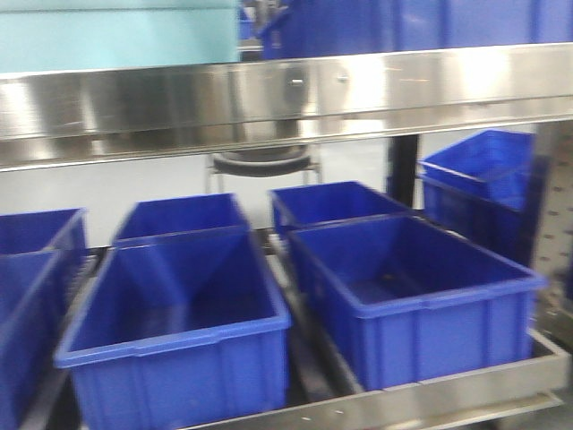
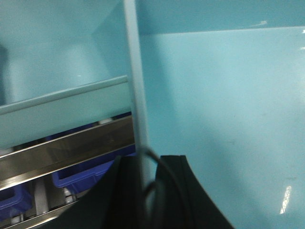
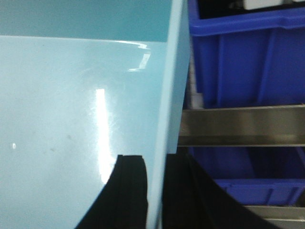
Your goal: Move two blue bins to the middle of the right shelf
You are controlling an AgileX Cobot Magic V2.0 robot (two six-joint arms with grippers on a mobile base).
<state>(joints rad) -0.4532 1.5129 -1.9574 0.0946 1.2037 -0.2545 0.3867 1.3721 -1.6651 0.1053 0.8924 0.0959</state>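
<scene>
A pale light-blue bin (image 1: pixel 116 36) shows at the top left of the front view, above the steel shelf rail. My left gripper (image 2: pixel 143 160) is shut on the thin upright wall of this pale bin (image 2: pixel 224 95), with one black finger on each side. My right gripper (image 3: pixel 155 160) is shut on the opposite wall of the pale bin (image 3: pixel 71 95). Another pale-blue surface with a rim band (image 2: pixel 62 109) lies left of the gripped wall. I cannot tell whether it belongs to a second bin.
A steel shelf rail (image 1: pixel 286 90) crosses the front view. Below it several dark royal-blue crates (image 1: pixel 179 305) (image 1: pixel 412 287) fill the shelf, and one tilted crate (image 1: pixel 483 170) sits at the right. More dark crates (image 3: pixel 248 52) stand right of my right gripper.
</scene>
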